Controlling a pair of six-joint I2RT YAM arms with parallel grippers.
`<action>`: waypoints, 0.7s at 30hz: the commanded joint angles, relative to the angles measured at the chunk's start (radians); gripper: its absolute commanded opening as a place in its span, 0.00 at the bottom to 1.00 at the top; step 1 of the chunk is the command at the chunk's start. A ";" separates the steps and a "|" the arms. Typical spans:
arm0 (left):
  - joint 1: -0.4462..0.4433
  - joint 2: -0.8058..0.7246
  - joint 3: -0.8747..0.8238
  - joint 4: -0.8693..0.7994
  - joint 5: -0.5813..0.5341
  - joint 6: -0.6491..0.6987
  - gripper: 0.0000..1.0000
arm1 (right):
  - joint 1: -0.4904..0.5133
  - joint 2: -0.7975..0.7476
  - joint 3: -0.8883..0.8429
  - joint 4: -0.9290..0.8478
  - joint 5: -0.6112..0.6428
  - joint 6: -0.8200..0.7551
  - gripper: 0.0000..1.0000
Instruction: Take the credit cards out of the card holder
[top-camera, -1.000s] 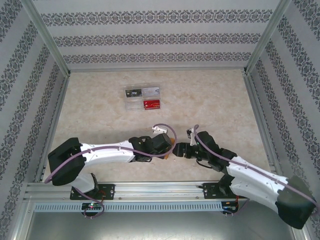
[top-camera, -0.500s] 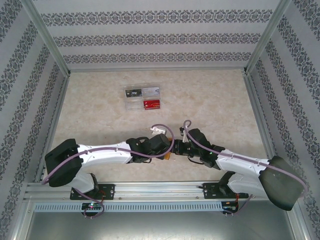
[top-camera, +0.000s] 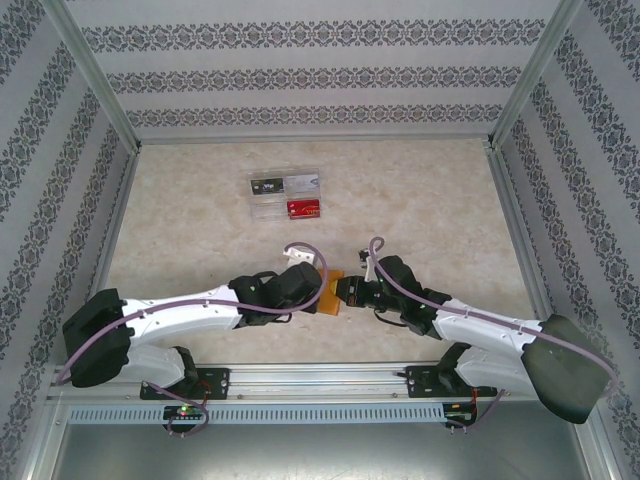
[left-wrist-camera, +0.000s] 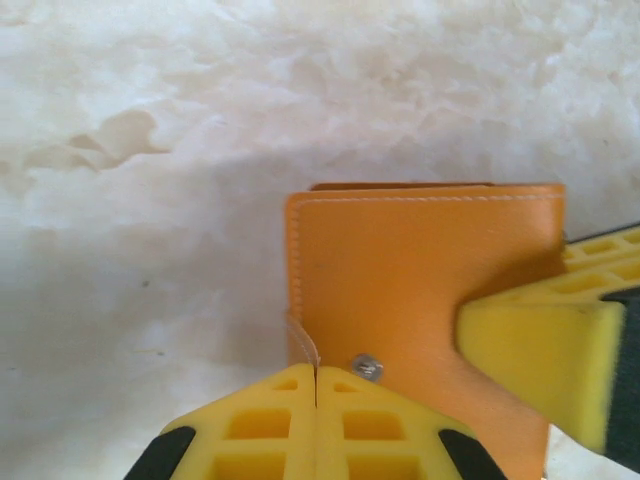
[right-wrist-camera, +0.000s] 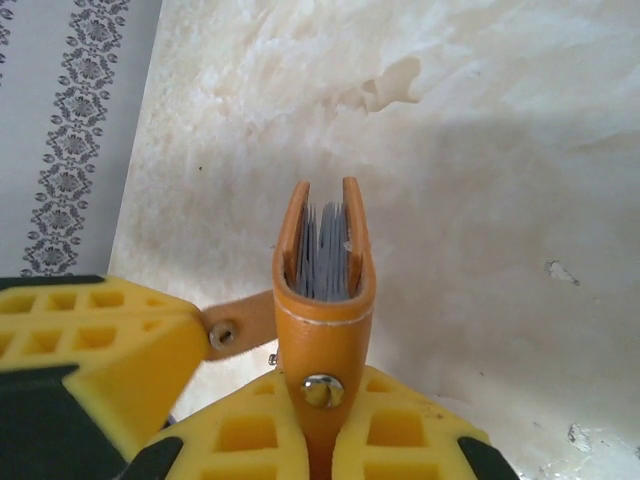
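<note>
The orange card holder hangs between my two grippers just above the table's near middle. My right gripper is shut on its folded spine, by the metal snap stud. The holder's mouth points away from it, and grey-blue inner pockets show in the narrow gap. No credit cards can be told apart inside. My left gripper is shut on the holder's thin snap strap, against the flat orange face. In the top view the left gripper and right gripper meet at the holder.
At the back of the table lies one clear divided tray with a dark card, a light grey card and a red card. Aluminium rails edge the table and patterned walls close it in. Open marble surface surrounds the grippers.
My right gripper has closed on the card holder's spine. The left arm has drawn back to the left while keeping its grip, and the holder now shows between the two grippers.
</note>
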 joint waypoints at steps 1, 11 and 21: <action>0.015 -0.037 -0.005 -0.029 -0.045 -0.015 0.00 | -0.008 0.008 0.001 -0.034 0.029 -0.015 0.00; 0.020 -0.062 -0.008 0.001 0.014 -0.012 0.00 | -0.001 0.078 0.038 -0.039 0.015 -0.041 0.52; 0.020 -0.111 0.004 -0.014 0.030 -0.023 0.00 | 0.061 0.204 0.116 -0.050 0.012 -0.052 0.64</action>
